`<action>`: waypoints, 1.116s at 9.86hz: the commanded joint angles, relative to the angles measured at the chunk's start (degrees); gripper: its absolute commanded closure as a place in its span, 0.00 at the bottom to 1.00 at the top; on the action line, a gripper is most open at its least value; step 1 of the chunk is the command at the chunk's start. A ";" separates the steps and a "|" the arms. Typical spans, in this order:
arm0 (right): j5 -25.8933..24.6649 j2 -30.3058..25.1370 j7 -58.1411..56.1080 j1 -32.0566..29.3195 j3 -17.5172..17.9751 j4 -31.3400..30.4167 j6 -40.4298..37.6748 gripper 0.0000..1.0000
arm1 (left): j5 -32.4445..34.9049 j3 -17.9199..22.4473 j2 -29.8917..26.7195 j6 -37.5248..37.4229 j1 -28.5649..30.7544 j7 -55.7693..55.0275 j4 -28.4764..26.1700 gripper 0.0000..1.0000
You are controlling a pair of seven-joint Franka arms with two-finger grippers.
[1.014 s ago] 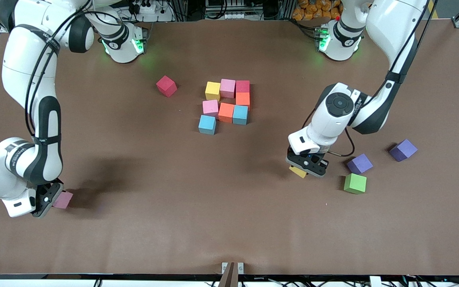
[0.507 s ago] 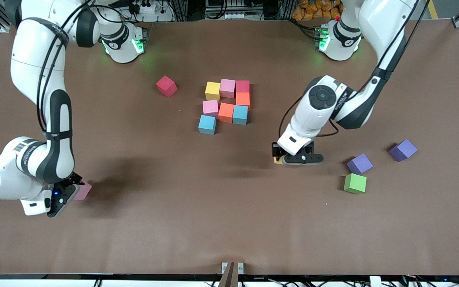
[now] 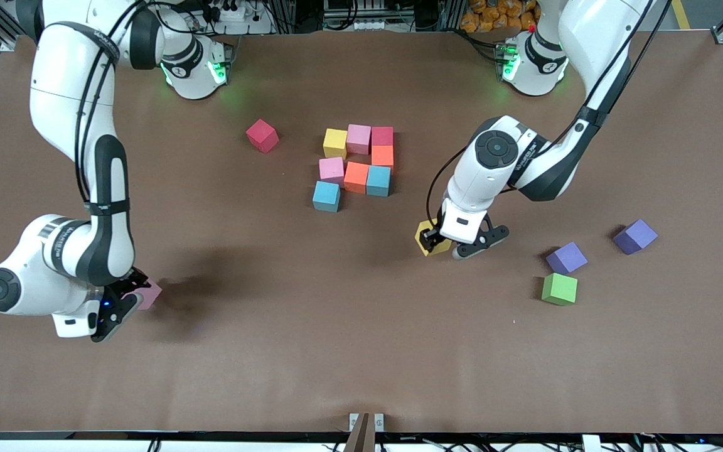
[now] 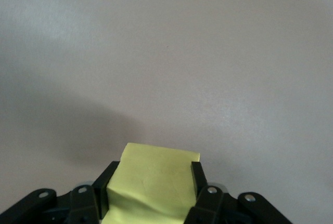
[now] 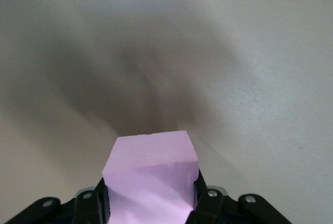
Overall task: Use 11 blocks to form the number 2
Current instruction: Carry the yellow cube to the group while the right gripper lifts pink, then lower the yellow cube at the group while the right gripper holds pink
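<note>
Brown table (image 3: 361, 351); both grippers hold cubes.

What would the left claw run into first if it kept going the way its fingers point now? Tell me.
Most likely bare table. The left claw, shut on a yellow block, shows only brown tabletop ahead in its wrist view, with no other block in that line. How high it hangs is unclear.

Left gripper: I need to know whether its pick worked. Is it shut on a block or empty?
Shut on a block. The left gripper has its fingers pressed on both sides of a yellow cube.
</note>
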 commanded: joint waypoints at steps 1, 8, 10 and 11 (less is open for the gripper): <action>0.92 -1.30 3.31 1.80 -0.25 -0.96 -1.36 0.72 | 0.32 -1.66 1.55 -0.74 -0.39 -4.89 2.85 1.00; 1.28 -1.83 14.64 6.55 -0.51 -0.96 -3.99 0.72 | -2.19 7.36 9.97 -4.61 -16.35 15.55 20.33 1.00; 1.28 -2.18 15.87 7.25 -0.69 -0.96 -4.69 0.72 | -8.96 14.13 12.26 -4.61 -23.21 26.44 23.16 1.00; 1.28 -2.27 18.06 7.52 -0.69 -0.79 -6.35 0.72 | -12.48 17.73 12.44 -4.61 -26.38 29.71 23.69 1.00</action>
